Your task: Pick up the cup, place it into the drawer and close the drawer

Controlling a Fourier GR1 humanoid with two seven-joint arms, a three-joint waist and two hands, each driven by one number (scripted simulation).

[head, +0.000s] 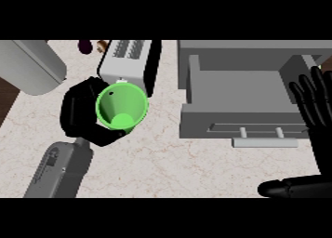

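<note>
A bright green cup [122, 107] is held above the counter, its open mouth facing me. My left hand [79, 111] is curled round it from the left and below. To the right stands a grey drawer [240, 100], pulled open, with a pale handle [264, 142] on its front; I see nothing inside it. My right hand [319, 111] rests open at the right edge, fingers pointing up beside the drawer, thumb low at the bottom right.
A silver toaster [127, 62] stands just behind the cup. A large grey rounded object [27, 65] lies at the far left. A small dark purple item [84, 45] sits at the counter's back. The marbled counter [168, 162] ends at the left on dark wood.
</note>
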